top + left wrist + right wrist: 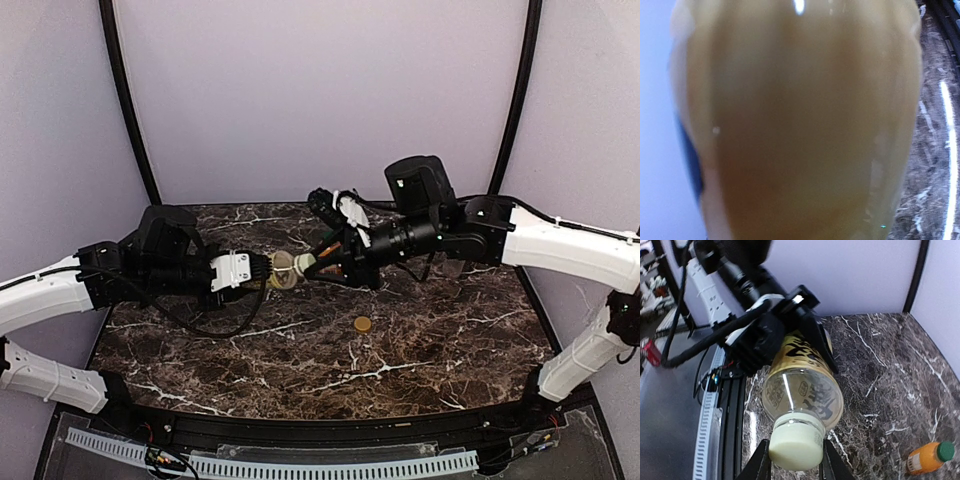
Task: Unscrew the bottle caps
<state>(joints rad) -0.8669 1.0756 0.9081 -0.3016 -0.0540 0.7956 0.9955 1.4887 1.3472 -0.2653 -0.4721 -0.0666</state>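
My left gripper (pixel 268 270) is shut on the body of the clear bottle (pixel 283 272) with a tan printed label and holds it level above the table. In the right wrist view the bottle (pixel 802 390) points at the camera, with the left gripper's black fingers (pixel 815 340) around its label. Its cream-white cap (pixel 796 442) sits on the neck between the jaws of my right gripper (pixel 796 460), which are shut against its sides. The right gripper also shows in the top view (pixel 314 266). The left wrist view is filled by the blurred bottle (pixel 800 130).
A tan-brown cap (pixel 362 324) lies loose on the marble table (pixel 440 340), in front of the grippers. A short orange bottle (pixel 925 460) with a dark green cap (pixel 945 451) lies on the table.
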